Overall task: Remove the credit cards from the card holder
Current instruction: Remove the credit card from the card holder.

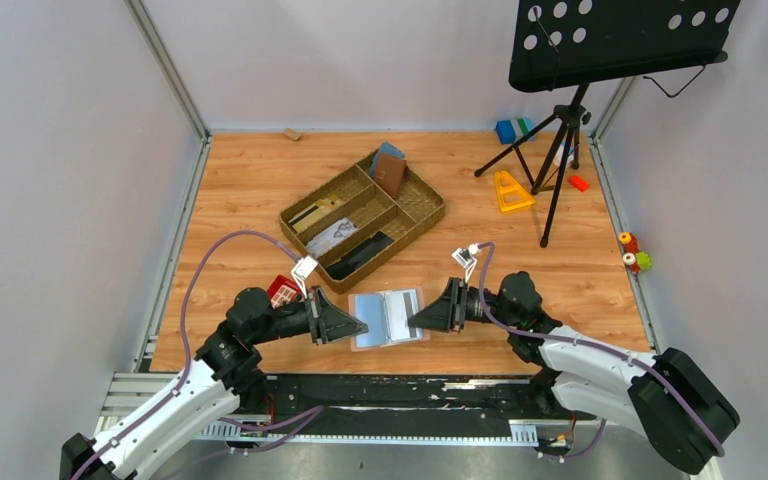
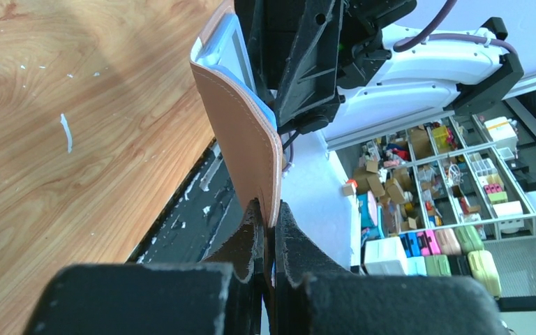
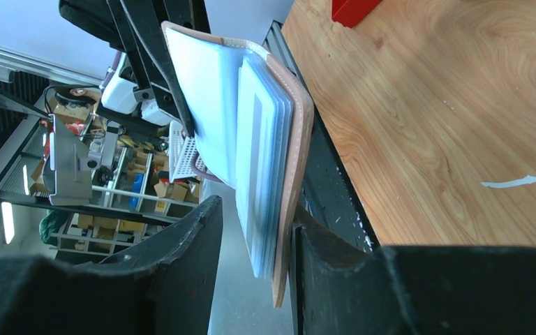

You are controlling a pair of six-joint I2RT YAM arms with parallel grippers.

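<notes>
Card holder [image 1: 390, 318] in L claw [image 1: 361, 328]

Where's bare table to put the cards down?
Bare wood between the wicker tray and the left wall, and between the right gripper and the music stand's tripod. Crowded: the strip between tray and card holder.

The left gripper [image 1: 362, 328] is clamped on the card holder [image 1: 388, 317]; the right gripper's [image 1: 411, 322] jaws are closing on its opposite edge.
</notes>
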